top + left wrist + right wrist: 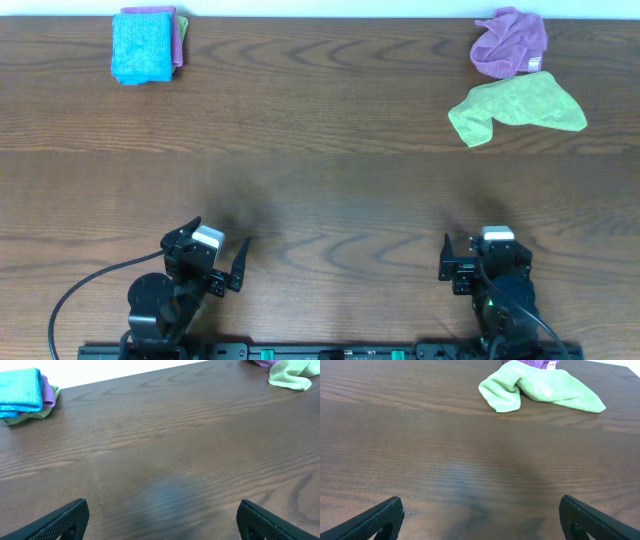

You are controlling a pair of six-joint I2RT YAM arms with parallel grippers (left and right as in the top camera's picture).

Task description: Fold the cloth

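Note:
The cloth point(143, 45), bright sky-blue, lies as a neat rectangle at the far left corner of the table, on top of a small stack. In the left wrist view the cloth point(20, 391) shows at the upper left, far from my fingers. My left gripper point(217, 243) stands open near the front edge, with nothing between its fingers point(65, 517). My right gripper point(478, 252) is also open and empty at the front right, its fingers point(590, 517) spread wide over bare wood.
Purple and green edges of folded cloths point(181, 35) stick out from under the blue one. At the far right lie a crumpled lime-green cloth point(520, 105) and a bunched purple cloth point(510, 42) behind it. The dark wooden table point(320, 180) spans the whole view.

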